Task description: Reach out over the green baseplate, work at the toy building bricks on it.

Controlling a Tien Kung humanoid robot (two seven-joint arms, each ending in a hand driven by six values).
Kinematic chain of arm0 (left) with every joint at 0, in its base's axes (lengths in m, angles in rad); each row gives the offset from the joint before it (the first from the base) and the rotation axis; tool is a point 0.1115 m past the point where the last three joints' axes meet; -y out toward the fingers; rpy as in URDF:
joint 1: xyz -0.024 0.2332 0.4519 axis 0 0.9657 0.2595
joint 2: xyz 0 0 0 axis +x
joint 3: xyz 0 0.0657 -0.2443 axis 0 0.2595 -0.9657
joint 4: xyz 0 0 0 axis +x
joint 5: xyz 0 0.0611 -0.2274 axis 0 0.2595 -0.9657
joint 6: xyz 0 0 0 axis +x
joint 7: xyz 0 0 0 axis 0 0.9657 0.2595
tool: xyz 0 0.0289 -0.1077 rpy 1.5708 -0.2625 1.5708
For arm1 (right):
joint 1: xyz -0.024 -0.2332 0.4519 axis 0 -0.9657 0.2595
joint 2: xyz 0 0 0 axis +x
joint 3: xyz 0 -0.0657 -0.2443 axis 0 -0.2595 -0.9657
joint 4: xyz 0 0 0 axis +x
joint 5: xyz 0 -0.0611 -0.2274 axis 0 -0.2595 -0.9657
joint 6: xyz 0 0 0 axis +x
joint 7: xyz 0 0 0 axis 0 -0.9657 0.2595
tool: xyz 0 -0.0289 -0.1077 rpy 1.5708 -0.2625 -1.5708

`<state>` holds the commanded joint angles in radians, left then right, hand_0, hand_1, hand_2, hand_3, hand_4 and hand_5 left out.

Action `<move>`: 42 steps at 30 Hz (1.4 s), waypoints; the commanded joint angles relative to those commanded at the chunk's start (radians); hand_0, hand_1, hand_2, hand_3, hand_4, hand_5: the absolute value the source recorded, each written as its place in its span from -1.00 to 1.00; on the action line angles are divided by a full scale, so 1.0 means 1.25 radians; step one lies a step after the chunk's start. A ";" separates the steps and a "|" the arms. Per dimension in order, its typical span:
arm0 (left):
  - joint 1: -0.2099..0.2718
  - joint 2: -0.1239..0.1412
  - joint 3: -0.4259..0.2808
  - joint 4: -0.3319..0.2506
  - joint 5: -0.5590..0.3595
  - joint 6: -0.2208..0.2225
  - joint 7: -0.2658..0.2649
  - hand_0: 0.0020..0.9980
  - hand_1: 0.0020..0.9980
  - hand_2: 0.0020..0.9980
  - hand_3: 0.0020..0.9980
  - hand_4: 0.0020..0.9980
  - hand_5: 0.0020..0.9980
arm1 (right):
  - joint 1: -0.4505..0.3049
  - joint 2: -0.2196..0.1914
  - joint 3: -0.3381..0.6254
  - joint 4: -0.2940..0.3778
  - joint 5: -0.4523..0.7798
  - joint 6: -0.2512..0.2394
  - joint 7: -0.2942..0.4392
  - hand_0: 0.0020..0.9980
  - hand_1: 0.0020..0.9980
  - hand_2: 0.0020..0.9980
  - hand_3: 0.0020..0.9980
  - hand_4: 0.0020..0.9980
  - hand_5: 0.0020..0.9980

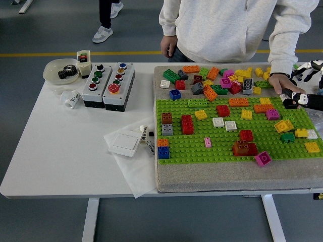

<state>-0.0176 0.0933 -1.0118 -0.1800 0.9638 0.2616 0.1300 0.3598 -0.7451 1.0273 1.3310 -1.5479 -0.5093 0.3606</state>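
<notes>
White table (60, 151); right hand (306, 85) mostly cut off at edge.

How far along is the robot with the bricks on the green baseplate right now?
Several bricks already sit on the green baseplate, like the red brick. Nothing is in hand: the right hand is at the right edge, beside the person's hand. The loose brick pile remains.

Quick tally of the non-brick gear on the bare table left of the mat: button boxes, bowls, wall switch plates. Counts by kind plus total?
Button boxes: 2
Bowl: 1
Switch plate: 1
Total: 4
</notes>
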 joint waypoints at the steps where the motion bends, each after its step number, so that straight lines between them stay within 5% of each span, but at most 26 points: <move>1: 0.002 -0.001 -0.002 0.000 0.002 0.000 0.000 0.52 0.58 0.69 0.49 0.58 0.38 | -0.018 0.009 0.021 0.010 0.024 -0.006 0.001 -0.60 -0.21 0.04 -0.02 0.57 -0.04; 9: 0.015 -0.004 -0.011 0.000 0.011 0.001 0.005 0.52 0.59 0.69 0.50 0.58 0.38 | -0.104 0.070 0.126 0.070 0.178 -0.017 -0.021 -0.57 -0.21 0.04 -0.01 0.54 -0.05; 11: 0.018 -0.004 -0.009 0.000 0.008 0.001 0.005 0.52 0.59 0.69 0.49 0.58 0.38 | -0.120 0.081 0.149 0.081 0.191 -0.009 -0.045 -0.39 -0.15 0.06 0.00 0.55 -0.06; 15: 0.023 -0.005 -0.014 0.000 0.012 0.000 0.006 0.52 0.59 0.69 0.49 0.58 0.38 | -0.152 0.101 0.191 0.099 0.112 0.061 -0.125 -0.39 -0.15 0.06 0.00 0.55 -0.06; 16: 0.023 -0.005 -0.014 0.000 0.012 0.000 0.006 0.52 0.59 0.68 0.49 0.57 0.38 | -0.152 0.102 0.191 0.099 0.108 0.063 -0.128 -0.11 0.02 0.23 0.11 0.79 -0.11; 21: 0.026 -0.006 -0.018 0.000 0.020 -0.001 0.007 0.52 0.59 0.68 0.49 0.57 0.38 | -0.202 0.119 0.182 0.101 -0.043 0.186 -0.193 -0.11 0.02 0.23 0.11 0.79 -0.11; 22: 0.026 -0.006 -0.018 0.000 0.019 -0.001 0.007 0.52 0.59 0.68 0.48 0.56 0.38 | -0.209 0.120 0.181 0.101 -0.066 0.196 -0.199 0.01 0.12 0.32 0.18 0.98 -0.09; 28: 0.025 -0.005 -0.016 0.000 0.017 -0.002 0.005 0.52 0.59 0.68 0.47 0.56 0.38 | -0.237 0.120 0.162 0.093 -0.221 0.260 -0.229 0.03 0.13 0.33 0.24 1.00 -0.04; 42: 0.020 -0.003 -0.014 0.000 0.016 -0.002 0.004 0.52 0.58 0.69 0.46 0.56 0.38 | -0.271 0.129 0.119 0.116 -0.250 0.254 -0.257 -0.03 0.11 0.31 0.29 1.00 0.00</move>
<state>0.0071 0.0894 -1.0290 -0.1800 0.9839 0.2589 0.1348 0.0215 -0.5834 1.1761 1.4758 -1.8607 -0.1916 0.0394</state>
